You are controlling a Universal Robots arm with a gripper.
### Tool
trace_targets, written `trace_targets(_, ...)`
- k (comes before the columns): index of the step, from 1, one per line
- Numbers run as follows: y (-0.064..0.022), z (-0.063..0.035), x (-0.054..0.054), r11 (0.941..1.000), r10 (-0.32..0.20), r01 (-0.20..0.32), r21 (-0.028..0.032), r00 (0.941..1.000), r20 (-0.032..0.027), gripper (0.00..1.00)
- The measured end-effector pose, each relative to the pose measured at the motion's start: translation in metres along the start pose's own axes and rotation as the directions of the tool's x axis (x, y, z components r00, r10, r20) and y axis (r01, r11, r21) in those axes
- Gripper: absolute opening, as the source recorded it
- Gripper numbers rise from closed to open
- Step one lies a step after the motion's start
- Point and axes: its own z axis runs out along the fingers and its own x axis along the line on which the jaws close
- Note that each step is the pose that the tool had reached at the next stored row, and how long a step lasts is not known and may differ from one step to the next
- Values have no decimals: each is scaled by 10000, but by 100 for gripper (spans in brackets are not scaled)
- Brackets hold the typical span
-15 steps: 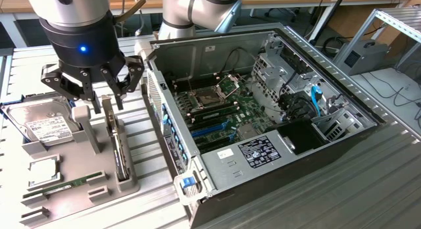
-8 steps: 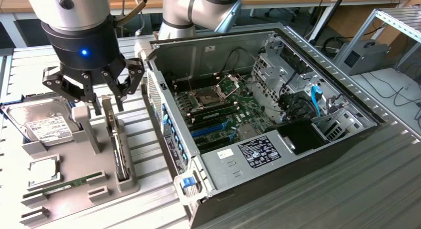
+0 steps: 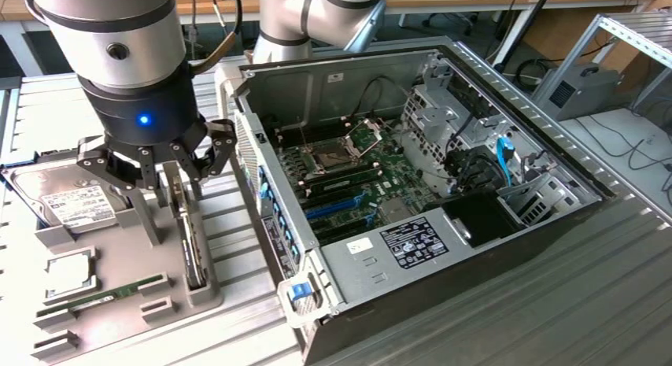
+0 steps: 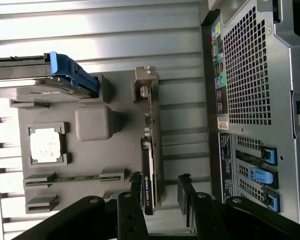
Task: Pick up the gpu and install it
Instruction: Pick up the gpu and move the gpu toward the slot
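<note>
The gpu [image 3: 190,234] stands on its edge in a slot of the grey holder tray [image 3: 126,319], to the exterior view's left of the open computer case [image 3: 420,248]. In the wrist view the gpu [image 4: 151,145] shows as a thin black card with a silver bracket at one end. My gripper [image 3: 182,186] hangs directly over the card. My gripper [image 4: 160,187] is open, its black fingers [image 4: 135,186] standing on either side of the card's near end. One finger is close against the card and the other stands apart with a gap.
On the same tray lie a hard drive [image 3: 74,202] with a blue handle [image 4: 72,75], a processor chip [image 4: 46,145] and a memory stick [image 4: 75,177]. The case's motherboard [image 3: 347,181] lies exposed. The case's rear panel [image 4: 250,75] stands close beside the tray.
</note>
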Motion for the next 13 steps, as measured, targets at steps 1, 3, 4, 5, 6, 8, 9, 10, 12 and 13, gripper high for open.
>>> trace_targets(1,0,0,0,10000,0,0,0,10000,0,42)
trace_targets(3,0,0,0,10000,0,0,0,10000,0,42)
trace_targets(4,0,0,0,10000,0,0,0,10000,0,42)
trace_targets(5,0,0,0,10000,0,0,0,10000,0,42)
trace_targets(6,0,0,0,10000,0,0,0,10000,0,42)
trace_targets(8,0,0,0,10000,0,0,0,10000,0,42)
trace_targets(9,0,0,0,10000,0,0,0,10000,0,42)
trace_targets(10,0,0,0,10000,0,0,-1,10000,1,42)
trace_targets(12,-1,12,0,10000,0,0,-2,10000,2,42)
trace_targets(13,-1,18,1,10000,0,0,-2,10000,1,42)
